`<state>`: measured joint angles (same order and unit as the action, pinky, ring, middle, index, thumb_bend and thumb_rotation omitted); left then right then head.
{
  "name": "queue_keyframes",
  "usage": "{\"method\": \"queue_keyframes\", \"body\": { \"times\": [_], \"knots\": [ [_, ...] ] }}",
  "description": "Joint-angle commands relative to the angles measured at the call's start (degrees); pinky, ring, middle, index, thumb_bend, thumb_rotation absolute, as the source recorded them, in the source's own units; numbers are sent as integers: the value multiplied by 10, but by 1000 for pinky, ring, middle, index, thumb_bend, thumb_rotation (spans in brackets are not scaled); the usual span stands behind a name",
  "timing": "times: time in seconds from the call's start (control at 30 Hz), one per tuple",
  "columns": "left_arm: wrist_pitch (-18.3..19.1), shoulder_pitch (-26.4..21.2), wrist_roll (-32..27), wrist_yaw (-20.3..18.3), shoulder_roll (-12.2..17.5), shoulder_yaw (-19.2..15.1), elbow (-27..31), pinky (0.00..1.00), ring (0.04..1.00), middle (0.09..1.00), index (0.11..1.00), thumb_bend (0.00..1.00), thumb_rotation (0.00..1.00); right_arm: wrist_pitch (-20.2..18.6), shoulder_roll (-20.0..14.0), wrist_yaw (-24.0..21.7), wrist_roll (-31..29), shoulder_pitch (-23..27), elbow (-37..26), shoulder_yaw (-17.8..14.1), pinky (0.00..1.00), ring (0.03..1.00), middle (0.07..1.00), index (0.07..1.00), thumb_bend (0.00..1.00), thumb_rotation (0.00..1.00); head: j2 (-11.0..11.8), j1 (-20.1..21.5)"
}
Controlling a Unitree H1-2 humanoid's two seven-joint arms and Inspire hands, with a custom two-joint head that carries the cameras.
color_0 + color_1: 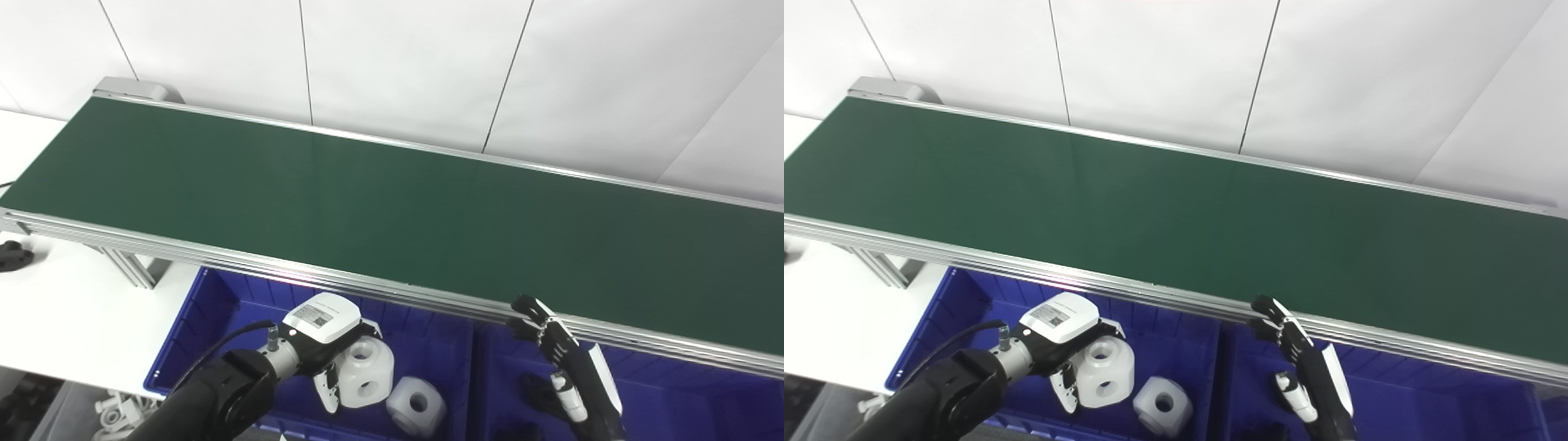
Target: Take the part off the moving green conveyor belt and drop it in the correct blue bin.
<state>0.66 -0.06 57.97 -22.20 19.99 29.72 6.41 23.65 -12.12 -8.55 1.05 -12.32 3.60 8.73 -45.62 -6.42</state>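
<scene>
My left hand is shut on a white block part with round holes and holds it over the left blue bin. A second white part of the same kind lies in that bin, just right of the held one. The green conveyor belt carries no part in view. My right hand is open and empty, fingers straight, over the right blue bin just below the belt's front rail. A dark part lies in the right bin, partly hidden by the hand.
The belt's aluminium front rail runs just above both bins. A white table lies to the left, with a black object at its edge. A white panelled wall stands behind the belt.
</scene>
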Motion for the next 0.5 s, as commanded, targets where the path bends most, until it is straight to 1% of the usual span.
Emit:
{"method": "queue_keyframes", "body": {
  "times": [0.0, 0.07, 0.17, 0.23, 0.3, 0.33, 0.37, 0.4, 0.43, 0.47],
  "knots": [
    [-1, -16, 16, 32, -7, -5, 6, 299, 378, 487, 536, 496, 0, 8, 2, -4, -2, 5, -20, -5, 751, 787, 872, 884, 932, 1000, 0, 0],
    [2, -12, 29, 60, -14, -11, 5, 301, 382, 486, 531, 497, 0, 9, 2, -3, -1, 4, -20, -5, 747, 785, 866, 884, 933, 1000, 1, 1],
    [3, -6, 32, 80, -20, -18, 4, 322, 405, 523, 508, 497, 0, 6, 3, -3, 0, 4, -21, -6, 746, 788, 876, 882, 937, 1000, 1, 0],
    [1, -5, 32, 85, -21, -19, 3, 309, 439, 550, 508, 475, 0, 6, 4, -3, 0, 4, -20, -6, 745, 789, 876, 882, 935, 1000, 2, 0],
    [0, -3, 51, 94, -18, -15, 8, 344, 442, 548, 493, 486, 0, 7, 3, -5, -3, 5, -18, -6, 745, 790, 877, 883, 932, 1000, 3, 0],
    [2, -3, 61, 93, -17, -13, 12, 384, 491, 539, 480, 506, 0, 7, 3, -5, -3, 5, -18, -6, 746, 792, 878, 884, 930, 1000, 3, 0],
    [3, -4, 74, 90, -16, -10, 16, 425, 536, 594, 487, 515, 31, 7, 3, -5, -2, 5, -17, -6, 745, 792, 877, 884, 933, 1000, 3, 1],
    [3, -5, 84, 89, -14, -8, 19, 494, 603, 654, 558, 711, 103, 8, 3, -5, -2, 5, -17, -6, 744, 790, 875, 884, 935, 1000, 3, 1],
    [1, -6, 92, 89, -12, -7, 21, 590, 674, 710, 616, 847, 192, 9, 3, -5, -1, 6, -16, -6, 743, 789, 875, 884, 935, 1000, 4, 1],
    [-1, -6, 97, 91, -11, -6, 22, 661, 716, 744, 648, 901, 253, 10, 3, -5, 0, 6, -15, -6, 743, 788, 874, 883, 936, 1000, 4, 1]
  ]
}}
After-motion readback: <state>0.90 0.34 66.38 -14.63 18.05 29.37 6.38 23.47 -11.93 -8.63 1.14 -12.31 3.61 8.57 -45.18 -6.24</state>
